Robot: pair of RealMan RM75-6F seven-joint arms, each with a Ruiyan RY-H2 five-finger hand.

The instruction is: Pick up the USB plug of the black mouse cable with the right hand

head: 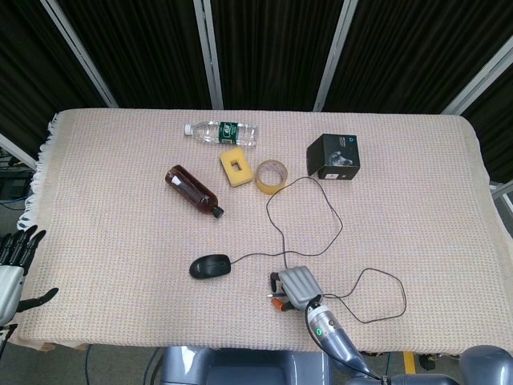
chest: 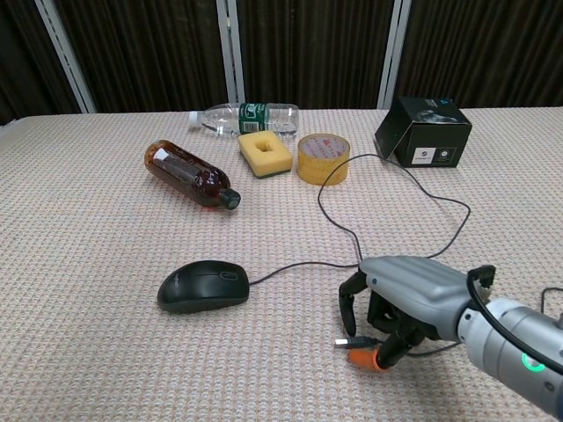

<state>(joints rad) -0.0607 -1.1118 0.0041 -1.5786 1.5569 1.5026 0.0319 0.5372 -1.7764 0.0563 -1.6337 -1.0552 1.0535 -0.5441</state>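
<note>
The black mouse (chest: 203, 286) (head: 210, 265) lies on the woven cloth, and its thin black cable (chest: 352, 236) loops back toward the tape roll and round to my right hand (chest: 412, 297) (head: 296, 286). That hand is low over the cloth with its fingers curled down around the cable's end. The silver tip of the USB plug (chest: 342, 344) (head: 276, 302) pokes out to the left beneath the fingers, pinched against an orange-tipped thumb. The plug's body is partly hidden by the hand. My left hand (head: 16, 258) hangs off the table's left edge, fingers spread, holding nothing.
A brown bottle (chest: 189, 173) lies behind the mouse. At the back are a clear water bottle (chest: 242, 117), a yellow sponge (chest: 265, 153), a tape roll (chest: 322, 157) and a black box (chest: 423, 131). More cable loops right of the hand (head: 383, 293).
</note>
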